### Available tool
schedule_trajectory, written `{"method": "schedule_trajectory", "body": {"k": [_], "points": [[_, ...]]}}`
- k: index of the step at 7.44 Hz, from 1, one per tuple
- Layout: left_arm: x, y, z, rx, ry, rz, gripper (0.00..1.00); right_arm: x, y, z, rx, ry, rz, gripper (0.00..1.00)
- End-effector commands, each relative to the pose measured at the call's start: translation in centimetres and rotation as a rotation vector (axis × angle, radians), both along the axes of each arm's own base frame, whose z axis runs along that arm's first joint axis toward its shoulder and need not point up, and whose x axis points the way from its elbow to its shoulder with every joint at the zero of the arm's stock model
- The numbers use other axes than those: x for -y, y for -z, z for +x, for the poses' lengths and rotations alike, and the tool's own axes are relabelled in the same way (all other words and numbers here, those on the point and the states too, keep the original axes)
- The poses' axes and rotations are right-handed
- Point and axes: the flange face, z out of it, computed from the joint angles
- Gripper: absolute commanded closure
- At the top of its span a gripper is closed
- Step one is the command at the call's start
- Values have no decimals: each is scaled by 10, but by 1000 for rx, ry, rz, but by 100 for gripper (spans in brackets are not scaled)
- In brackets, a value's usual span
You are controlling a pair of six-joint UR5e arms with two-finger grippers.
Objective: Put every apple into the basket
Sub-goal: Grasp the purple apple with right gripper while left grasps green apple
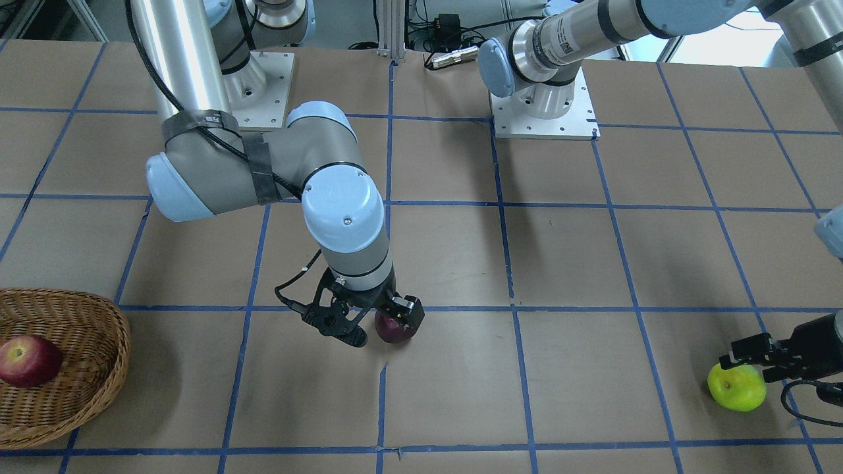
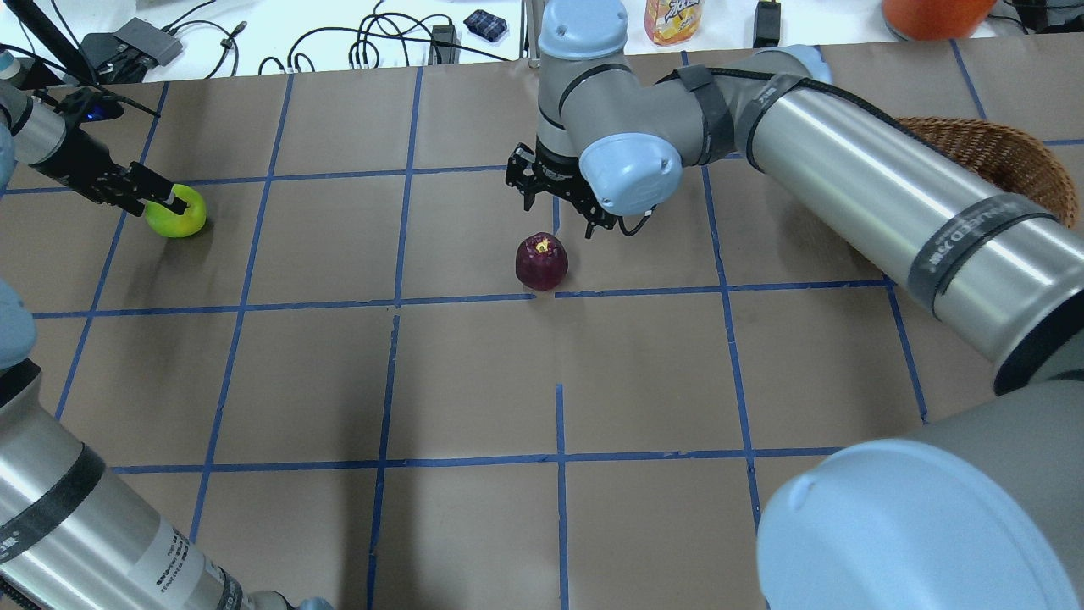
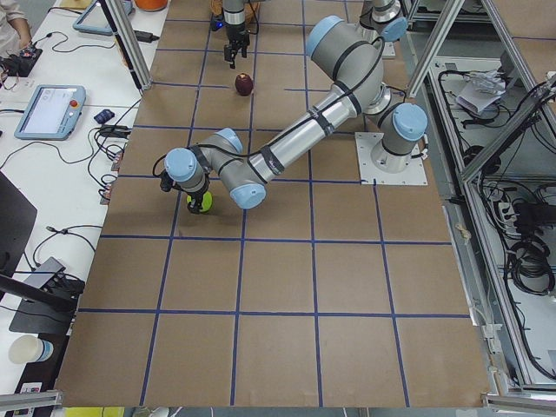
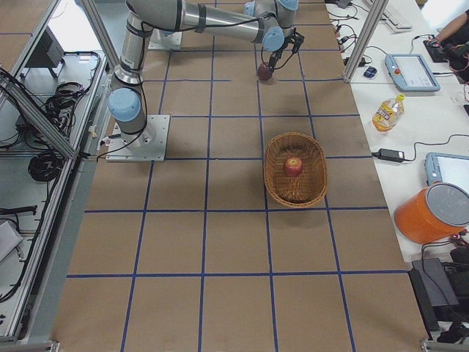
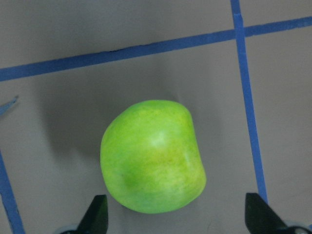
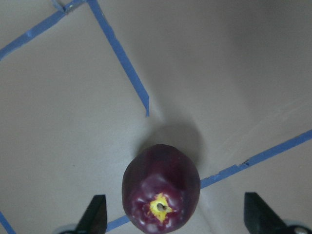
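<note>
The dark purple apple (image 1: pixel 394 327) lies on the table near the middle. My right gripper (image 1: pixel 385 326) is open just over it, a finger on each side; the right wrist view shows the apple (image 6: pixel 161 190) between the fingertips (image 6: pixel 96 214). The yellow-green apple (image 2: pixel 175 212) lies at my far left. My left gripper (image 2: pixel 163 200) is open right above it, with the apple (image 5: pixel 153 156) between and ahead of the fingertips (image 5: pixel 97 214). The red apple (image 1: pixel 29 360) lies in the wicker basket (image 1: pixel 99 342) on my right.
The two arm bases (image 1: pixel 543 108) stand at the robot's edge of the table. The side bench beyond the table holds a drink bottle (image 4: pixel 386 111), an orange bucket (image 4: pixel 432 213), tablets and cables. Blue tape lines grid the brown table cover.
</note>
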Motion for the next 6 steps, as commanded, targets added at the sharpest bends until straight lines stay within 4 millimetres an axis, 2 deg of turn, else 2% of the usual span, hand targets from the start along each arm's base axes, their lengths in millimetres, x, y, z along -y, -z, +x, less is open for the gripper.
{"method": "schedule_trajectory", "body": {"k": [1, 3, 4, 5, 6], "points": [[5, 14, 4, 11, -2, -19, 0, -3, 28, 14, -4, 1, 36, 0], [6, 17, 4, 15, 0, -24, 0, -3, 43, 15, -14, -4, 62, 0], [6, 16, 3, 16, -4, -25, 21, -3, 57, 20, -15, -11, 74, 0], [7, 11, 3, 19, -12, -32, 52, -9, 72, 31, -26, -27, 93, 0], [9, -7, -8, 32, -4, -45, 54, -12, 76, 35, -29, -36, 99, 0]]}}
